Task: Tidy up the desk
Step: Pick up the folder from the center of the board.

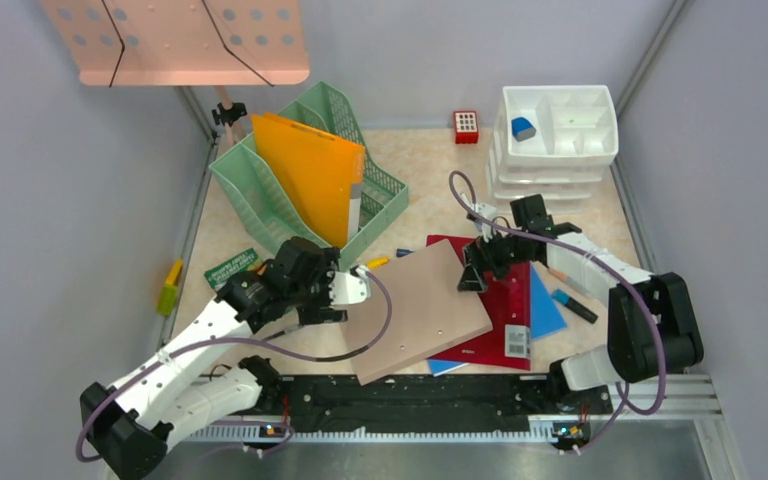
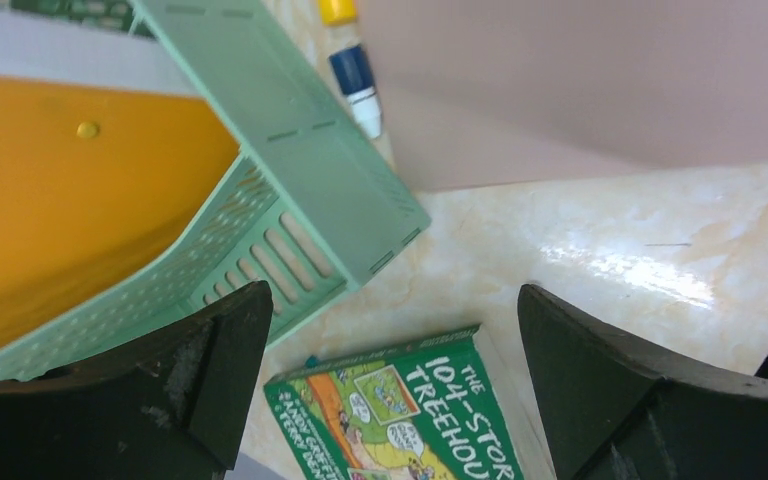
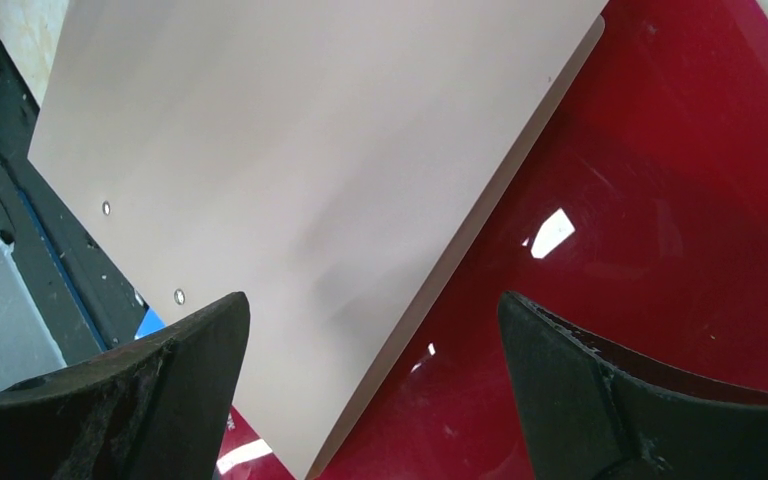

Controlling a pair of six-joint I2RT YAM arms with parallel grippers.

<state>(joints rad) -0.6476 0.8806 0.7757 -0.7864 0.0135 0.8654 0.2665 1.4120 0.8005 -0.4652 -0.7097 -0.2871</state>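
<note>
The desk (image 1: 430,180) is a beige marbled top. At its middle a pale pink board (image 1: 420,310) lies tilted over a red book (image 1: 508,300). My right gripper (image 1: 478,268) hovers open over the board's right edge; in the right wrist view that gripper (image 3: 375,300) straddles the line where the board (image 3: 290,150) meets the red book (image 3: 680,200). My left gripper (image 1: 300,290) is open at the board's left. Seen from the left wrist, the same gripper (image 2: 395,300) hangs above a green paperback (image 2: 400,410), holding nothing.
A green file rack (image 1: 260,190) holds an orange folder (image 1: 310,175) at the back left. White stacked trays (image 1: 557,130) and a small red block (image 1: 466,127) stand at the back right. A yellow-capped marker (image 2: 355,80) lies by the rack, and a blue marker (image 1: 574,306) beside the red book.
</note>
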